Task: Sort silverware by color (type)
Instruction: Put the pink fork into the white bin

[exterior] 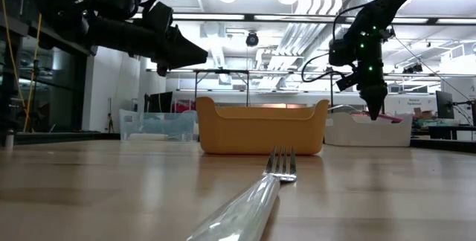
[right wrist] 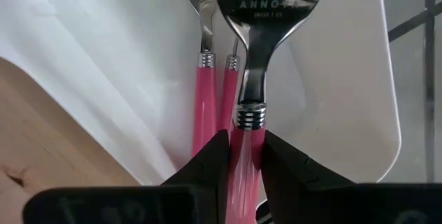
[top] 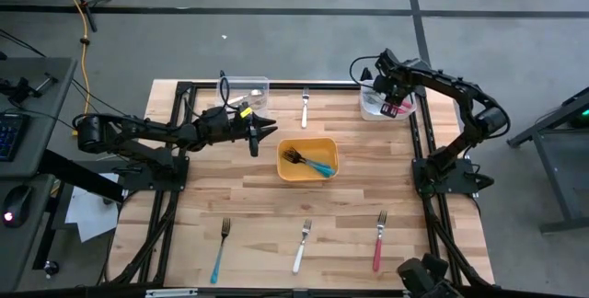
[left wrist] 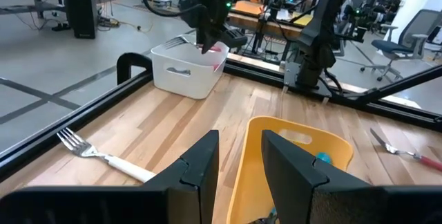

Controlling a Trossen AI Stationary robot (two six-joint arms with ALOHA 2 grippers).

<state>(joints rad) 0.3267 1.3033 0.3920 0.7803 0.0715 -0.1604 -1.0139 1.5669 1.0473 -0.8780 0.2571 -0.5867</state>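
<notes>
High view: left gripper (top: 267,127) hovered beside the yellow bin (top: 308,159), which held blue forks (top: 311,163); right gripper (top: 391,105) stood over the white bin (top: 373,105). Left wrist view: jaws narrowly parted, empty. Right wrist view: jaws clamped a pink fork (right wrist: 255,79) above two others (right wrist: 213,92).

Three forks lay along the lower frame: blue-handled (top: 221,249), white-handled (top: 302,246) and pink-handled (top: 378,240). Another white-handled fork (top: 305,107) lay upper centre. Blue-handled forks (top: 311,163) rested in the centre; pink-handled ones (right wrist: 205,99) upper right.
</notes>
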